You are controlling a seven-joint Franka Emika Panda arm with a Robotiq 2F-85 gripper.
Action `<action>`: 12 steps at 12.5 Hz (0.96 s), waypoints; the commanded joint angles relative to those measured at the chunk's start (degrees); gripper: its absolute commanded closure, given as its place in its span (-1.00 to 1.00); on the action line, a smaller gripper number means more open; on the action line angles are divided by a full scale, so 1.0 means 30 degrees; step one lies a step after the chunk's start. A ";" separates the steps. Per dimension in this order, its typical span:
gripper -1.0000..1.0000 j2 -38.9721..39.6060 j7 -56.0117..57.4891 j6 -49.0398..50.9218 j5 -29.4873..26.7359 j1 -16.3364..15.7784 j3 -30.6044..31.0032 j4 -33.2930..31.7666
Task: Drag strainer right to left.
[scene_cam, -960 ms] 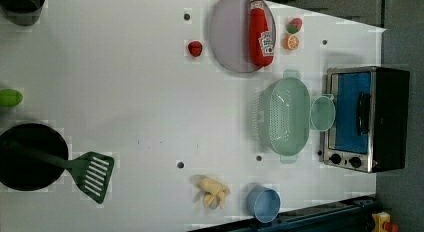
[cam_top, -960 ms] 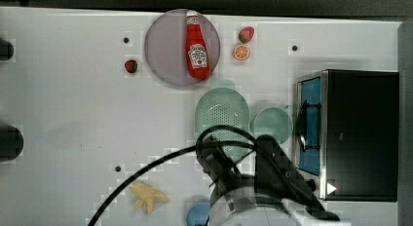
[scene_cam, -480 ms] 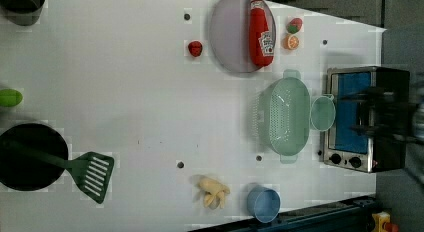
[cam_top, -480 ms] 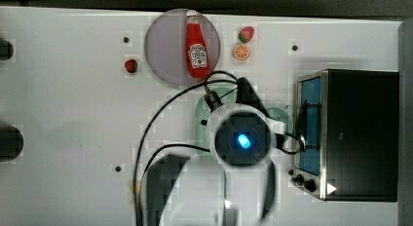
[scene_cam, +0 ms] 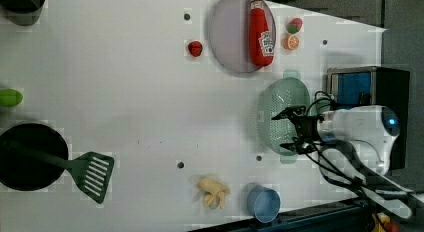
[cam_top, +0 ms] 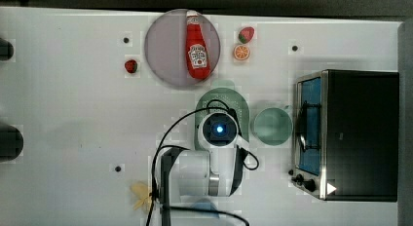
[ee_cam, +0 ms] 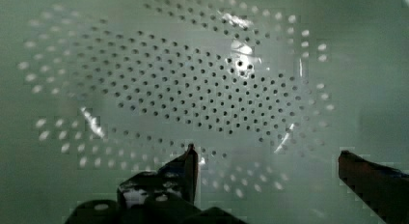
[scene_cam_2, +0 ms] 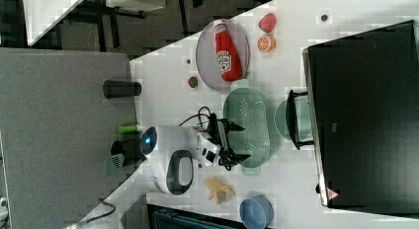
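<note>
The strainer (cam_top: 221, 96) is a pale green oval basin with a dotted bottom, lying beside the oven in the top view; the arm's white wrist (cam_top: 219, 131) covers its lower half. In the left view my gripper (scene_cam: 282, 131) hangs open over the strainer (scene_cam: 277, 104), fingers spread along its length. From the right view the gripper (scene_cam_2: 243, 142) again stands over the strainer (scene_cam_2: 249, 118). The wrist view has the perforated bottom (ee_cam: 193, 89) close below, with the black fingertips (ee_cam: 190, 159) wide apart and nothing between them. Contact with the strainer cannot be judged.
A grey-lilac plate (cam_top: 165, 46) with a ketchup bottle (cam_top: 197, 50) lies just beyond the strainer. A round green bowl (cam_top: 272, 126) and a toaster oven (cam_top: 360, 133) stand on the top view's right. A banana (scene_cam: 212, 192), blue cup (scene_cam: 263, 203), spatula (scene_cam: 92, 174) and black pan (scene_cam: 25, 157) are further off.
The arm has come down low over the strainer. The fingers stay open. The strainer has not shifted.
</note>
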State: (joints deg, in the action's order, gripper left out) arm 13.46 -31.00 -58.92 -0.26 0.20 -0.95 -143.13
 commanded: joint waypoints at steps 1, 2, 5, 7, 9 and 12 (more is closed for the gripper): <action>-1.00 0.0597 -0.5076 -0.2621 0.0230 -0.0406 0.0423 0.0412; -1.00 0.1316 -0.5244 -0.3889 0.0230 -0.0561 0.0576 0.0431; -1.00 0.2888 -0.5248 -0.5492 0.0229 -0.0990 0.0656 0.0469; -1.00 0.3354 -0.5248 -0.5491 0.0229 -0.1258 0.0659 0.0665; -1.00 0.3458 -0.5241 -0.5310 0.0228 -0.1592 0.0665 0.0672; -1.00 0.3460 -0.5256 -0.4968 0.0226 -0.2335 0.0683 0.0912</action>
State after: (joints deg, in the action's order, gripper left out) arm 24.63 -44.90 -74.92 -0.34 -5.81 0.83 -140.67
